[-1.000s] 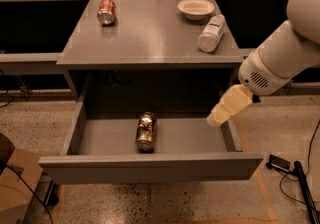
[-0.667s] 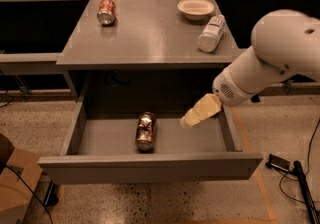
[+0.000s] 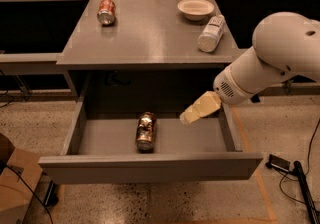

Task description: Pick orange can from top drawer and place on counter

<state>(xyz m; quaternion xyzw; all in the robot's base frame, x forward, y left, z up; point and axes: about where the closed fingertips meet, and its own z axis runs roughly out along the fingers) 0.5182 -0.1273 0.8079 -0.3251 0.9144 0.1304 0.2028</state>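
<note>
The orange can point(image 3: 146, 131) lies on its side in the middle of the open top drawer point(image 3: 150, 168). The drawer is pulled out below the grey counter point(image 3: 150, 33). My gripper point(image 3: 189, 116) hangs over the right part of the drawer, to the right of the can and a little above it, apart from it. The white arm reaches in from the right.
On the counter lie a red-and-white can point(image 3: 106, 11) at the back left, a white bowl point(image 3: 195, 8) at the back right and a white bottle point(image 3: 211, 33) on its side near the right edge. A cardboard box point(image 3: 12, 183) stands on the floor at the left.
The arm has swung left and the gripper has moved left over the drawer, closer to the orange can. The can has not moved.
</note>
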